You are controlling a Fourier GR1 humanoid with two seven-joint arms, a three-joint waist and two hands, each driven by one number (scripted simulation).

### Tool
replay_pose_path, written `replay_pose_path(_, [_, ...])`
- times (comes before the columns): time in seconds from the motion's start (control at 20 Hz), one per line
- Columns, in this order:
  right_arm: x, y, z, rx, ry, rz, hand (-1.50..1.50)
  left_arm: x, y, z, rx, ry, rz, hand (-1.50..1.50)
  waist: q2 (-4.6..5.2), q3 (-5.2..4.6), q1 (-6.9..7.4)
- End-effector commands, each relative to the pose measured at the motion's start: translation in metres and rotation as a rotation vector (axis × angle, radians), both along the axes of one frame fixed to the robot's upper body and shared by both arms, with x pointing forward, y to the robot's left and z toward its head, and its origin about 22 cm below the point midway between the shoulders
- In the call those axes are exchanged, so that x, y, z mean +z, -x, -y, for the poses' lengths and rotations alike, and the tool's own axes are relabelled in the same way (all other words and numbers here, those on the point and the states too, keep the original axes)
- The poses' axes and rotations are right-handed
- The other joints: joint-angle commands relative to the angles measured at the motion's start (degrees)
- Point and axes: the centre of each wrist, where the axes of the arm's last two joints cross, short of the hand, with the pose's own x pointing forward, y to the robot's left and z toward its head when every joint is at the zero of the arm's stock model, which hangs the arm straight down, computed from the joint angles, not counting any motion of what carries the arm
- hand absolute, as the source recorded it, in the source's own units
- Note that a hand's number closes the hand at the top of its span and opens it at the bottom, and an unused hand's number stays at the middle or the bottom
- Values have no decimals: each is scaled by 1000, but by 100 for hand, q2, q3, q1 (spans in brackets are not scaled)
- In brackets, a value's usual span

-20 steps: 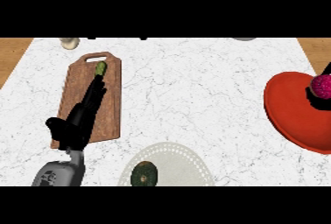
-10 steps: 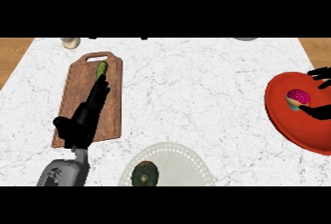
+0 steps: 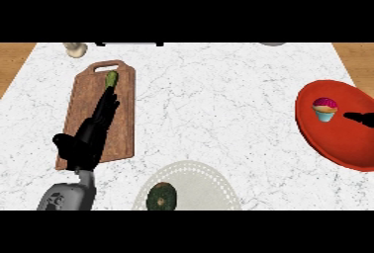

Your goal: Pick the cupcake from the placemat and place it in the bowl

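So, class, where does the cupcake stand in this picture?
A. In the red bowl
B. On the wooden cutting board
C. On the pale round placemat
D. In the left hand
A: the cupcake stands upright inside the red bowl at the right edge, apart from the right hand beside it.

Black left hand on grey forearm

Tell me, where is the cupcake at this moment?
The cupcake stands upright in the red bowl at the counter's right edge, just left of the right hand.
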Motion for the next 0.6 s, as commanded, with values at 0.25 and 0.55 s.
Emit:
replay_pose_path(0.25, [28,23,48,-45,-239,27,-150,16,6,-8,-7,2,-2,0,-11,-2,-2])
replay_pose_path(0.55, [10,69,95,-17,-361,31,-150,2,-2,-8,10,-1,11,0,7,1,1])
